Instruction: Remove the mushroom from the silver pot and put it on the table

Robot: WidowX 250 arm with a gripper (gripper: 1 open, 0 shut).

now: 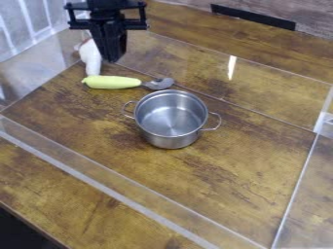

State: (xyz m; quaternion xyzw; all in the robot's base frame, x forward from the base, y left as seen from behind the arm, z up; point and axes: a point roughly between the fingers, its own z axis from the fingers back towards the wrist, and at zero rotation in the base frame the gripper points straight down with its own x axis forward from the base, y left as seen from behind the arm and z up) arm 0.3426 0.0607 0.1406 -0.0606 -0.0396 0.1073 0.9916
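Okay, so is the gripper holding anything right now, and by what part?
Cannot tell. The gripper is shut, but no held object shows from this view; the pot sits empty on the table.

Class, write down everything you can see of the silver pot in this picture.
The silver pot is small and round, with straight sides and a shiny surface that looks like steel. It has two small loop handles, one on its left side and one on its right. It stands upright and without a lid near the middle of the dark wooden table. Only bare metal shows inside. Nothing but the table touches it.
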